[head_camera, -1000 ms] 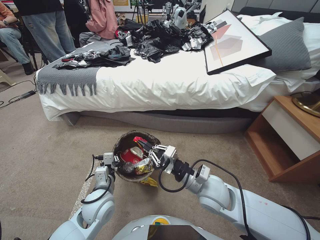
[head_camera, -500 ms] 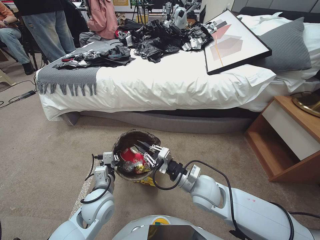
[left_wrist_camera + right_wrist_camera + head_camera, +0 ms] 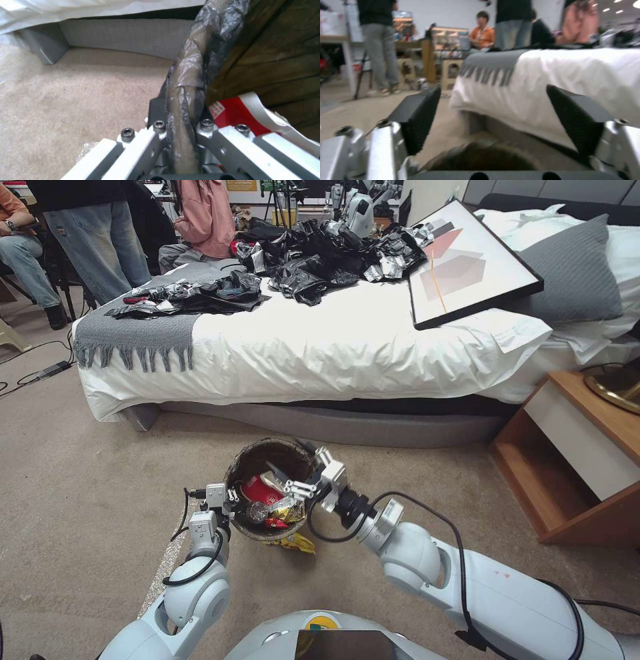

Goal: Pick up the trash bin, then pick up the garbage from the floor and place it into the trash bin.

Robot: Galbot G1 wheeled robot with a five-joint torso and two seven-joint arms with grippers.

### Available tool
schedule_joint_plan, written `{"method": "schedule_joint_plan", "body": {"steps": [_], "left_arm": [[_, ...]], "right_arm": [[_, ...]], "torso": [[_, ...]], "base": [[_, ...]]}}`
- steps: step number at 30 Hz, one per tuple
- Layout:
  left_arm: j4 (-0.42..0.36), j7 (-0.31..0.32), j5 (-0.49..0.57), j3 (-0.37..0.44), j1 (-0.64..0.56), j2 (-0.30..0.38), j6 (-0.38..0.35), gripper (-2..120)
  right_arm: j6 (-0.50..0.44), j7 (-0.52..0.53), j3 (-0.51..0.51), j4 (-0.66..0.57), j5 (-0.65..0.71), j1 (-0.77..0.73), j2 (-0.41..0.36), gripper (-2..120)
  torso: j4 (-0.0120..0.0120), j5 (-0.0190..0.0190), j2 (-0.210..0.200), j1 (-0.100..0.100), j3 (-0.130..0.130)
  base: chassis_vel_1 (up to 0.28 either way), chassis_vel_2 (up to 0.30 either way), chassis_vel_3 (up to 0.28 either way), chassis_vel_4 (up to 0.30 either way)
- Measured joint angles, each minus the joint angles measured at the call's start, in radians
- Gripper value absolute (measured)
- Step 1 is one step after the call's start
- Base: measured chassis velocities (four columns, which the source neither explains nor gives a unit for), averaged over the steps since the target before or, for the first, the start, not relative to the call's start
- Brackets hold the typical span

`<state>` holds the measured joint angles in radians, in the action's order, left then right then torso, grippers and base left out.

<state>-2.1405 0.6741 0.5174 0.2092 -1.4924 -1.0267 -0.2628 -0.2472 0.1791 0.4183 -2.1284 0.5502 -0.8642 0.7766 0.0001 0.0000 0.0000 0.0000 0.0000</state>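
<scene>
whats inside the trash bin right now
Inside the small round bin with the brown bag liner: a red-and-white paper cup, a shiny yellow snack wrapper and a small red wrapper. Anything deeper is covered by these and the right gripper.

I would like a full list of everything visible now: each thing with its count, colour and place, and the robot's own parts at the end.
trash bin: one, dark-lined, held above the carpet before the bed.
garbage: several pieces, red, white, yellow, inside the bin.
yellow wrapper: one, on the carpet under the bin.
bed: one, white.
black bags: a pile, on the bed.
framed picture: one, on the bed.
grey blanket: one, over the bed's foot.
nightstand: one, wooden, at the robot's right.
left gripper: shut on the bin's rim.
right gripper: open, over the bin.
</scene>
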Motion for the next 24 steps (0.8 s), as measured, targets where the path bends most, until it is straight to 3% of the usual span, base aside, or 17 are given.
{"method": "schedule_joint_plan", "body": {"steps": [5,9,11,16,24], "left_arm": [[0.004,0.001,-0.005,0.004,-0.002,-0.004,0.009,0],[0.005,0.002,-0.008,0.006,-0.006,-0.004,0.012,0],[0.005,0.001,-0.012,0.009,-0.009,-0.003,0.015,0],[0.008,-0.003,-0.014,0.020,-0.015,0.004,0.020,0],[0.016,-0.003,-0.016,0.031,-0.011,0.006,0.026,0]], "right_arm": [[0.056,0.116,-0.135,-0.036,0.035,-0.044,0.000,98],[0.094,0.174,-0.212,-0.037,0.043,-0.076,-0.001,100],[0.151,0.221,-0.310,-0.038,0.073,-0.129,-0.004,100],[0.194,0.228,-0.465,-0.039,0.113,-0.247,-0.020,100],[0.218,0.237,-0.566,-0.018,0.034,-0.369,0.017,100]], "torso": [[-0.0001,0.0000,0.000,0.000,0.000],[0.0000,0.0001,0.000,0.000,0.000],[0.0001,0.0002,0.000,0.000,0.000],[-0.0003,0.0002,0.000,0.000,0.000],[0.0000,0.0000,0.000,0.000,0.000]], "base": [[0.000,0.000,0.000,0.000],[0.000,0.000,0.000,0.000],[0.000,0.000,0.000,0.000],[0.000,0.000,0.000,0.000],[0.000,0.000,0.000,0.000]]}}
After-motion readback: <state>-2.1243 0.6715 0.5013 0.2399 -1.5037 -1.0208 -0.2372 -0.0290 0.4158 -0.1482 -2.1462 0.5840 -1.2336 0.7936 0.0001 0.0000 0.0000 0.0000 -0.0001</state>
